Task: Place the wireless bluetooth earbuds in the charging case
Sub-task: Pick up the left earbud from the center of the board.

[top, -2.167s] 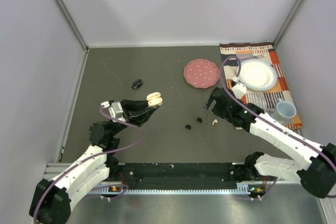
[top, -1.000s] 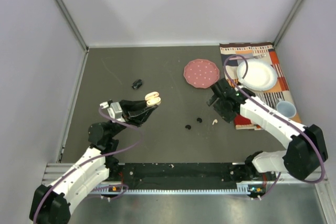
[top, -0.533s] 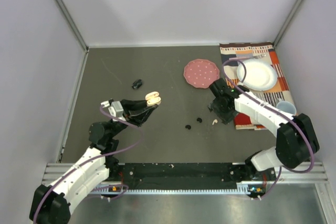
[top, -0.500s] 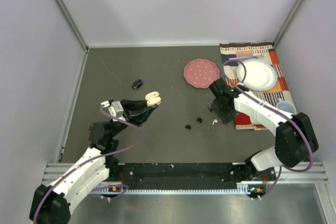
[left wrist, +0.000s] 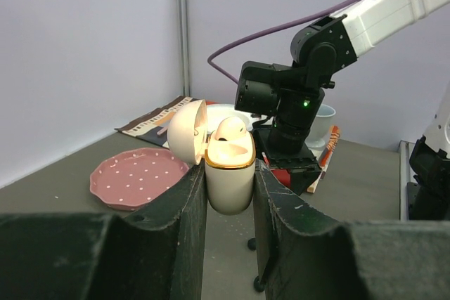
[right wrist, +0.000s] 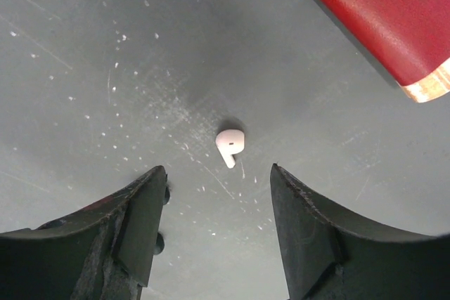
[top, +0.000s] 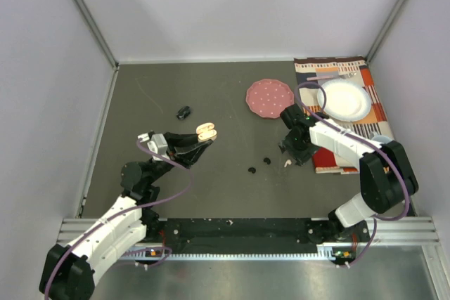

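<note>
From above, the left pincer (top: 200,138) holds the open charging case (top: 207,131) up off the desk (top: 211,89), angled toward the middle, apparently so its mouth is offered to the other arm. The right pincer (top: 292,155) points straight down near the placemat (top: 355,68), directly over a white earbud (top: 287,163) lying on the desk. Two black earbuds (top: 252,170) lie loose just left of it, and the pink disc (top: 270,98) sits farther back. In the left wrist view, both fingers press the case's flanks, closed firmly on it, with the lid swung back. A pale rounded shape stands up in the opening, which may be an earbud already seated, though I cannot be sure. Holding the case upright keeps the sockets facing up for a drop-in. In the right wrist view, the fingers stand wide apart with nothing between them. The white earbud lies flat in the gap ahead of them, stem toward the camera, so this looks like alignment for a pinch. Being tiny and glossy, the earbud could squirt out sideways.
</note>
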You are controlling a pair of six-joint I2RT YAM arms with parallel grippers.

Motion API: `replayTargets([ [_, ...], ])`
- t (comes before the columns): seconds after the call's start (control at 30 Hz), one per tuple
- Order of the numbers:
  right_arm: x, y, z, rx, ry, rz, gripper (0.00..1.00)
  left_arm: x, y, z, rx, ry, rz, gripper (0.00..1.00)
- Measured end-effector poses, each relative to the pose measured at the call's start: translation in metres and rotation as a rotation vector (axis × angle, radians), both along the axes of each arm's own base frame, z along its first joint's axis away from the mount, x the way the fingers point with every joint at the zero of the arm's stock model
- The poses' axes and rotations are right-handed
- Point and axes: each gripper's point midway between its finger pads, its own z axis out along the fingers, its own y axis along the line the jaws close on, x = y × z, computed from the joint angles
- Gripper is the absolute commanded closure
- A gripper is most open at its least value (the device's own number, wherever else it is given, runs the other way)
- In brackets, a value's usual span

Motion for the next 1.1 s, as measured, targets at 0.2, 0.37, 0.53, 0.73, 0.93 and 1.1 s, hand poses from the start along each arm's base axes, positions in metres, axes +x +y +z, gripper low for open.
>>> replayTargets([
  [0.2, 0.002, -0.002, -0.011, -0.009, 0.021, 0.000, 0.48, 0.003, -0.001, -0.004, 0.007, 0.015, -0.001, 1.00],
  [0.37, 0.004, -0.001, -0.012, -0.005, 0.013, 0.001, 0.49, 0.004, -0.002, -0.006, 0.011, 0.023, -0.001, 1.00],
  [0.53, 0.005, 0.000, -0.019, -0.010, 0.023, 0.001, 0.49, 0.005, -0.002, -0.007, 0.012, 0.027, -0.001, 1.00],
  [0.73, 0.002, -0.002, -0.032, -0.018, 0.051, -0.001, 0.52, 0.005, -0.002, -0.007, 0.012, 0.027, -0.001, 1.00],
  [0.93, -0.001, -0.003, -0.036, -0.020, 0.062, -0.003, 0.56, 0.004, -0.002, -0.006, 0.011, 0.025, 0.000, 1.00],
  [1.1, -0.002, -0.004, -0.037, -0.026, 0.064, -0.003, 0.61, 0.005, -0.002, -0.006, 0.011, 0.026, 0.001, 1.00],
])
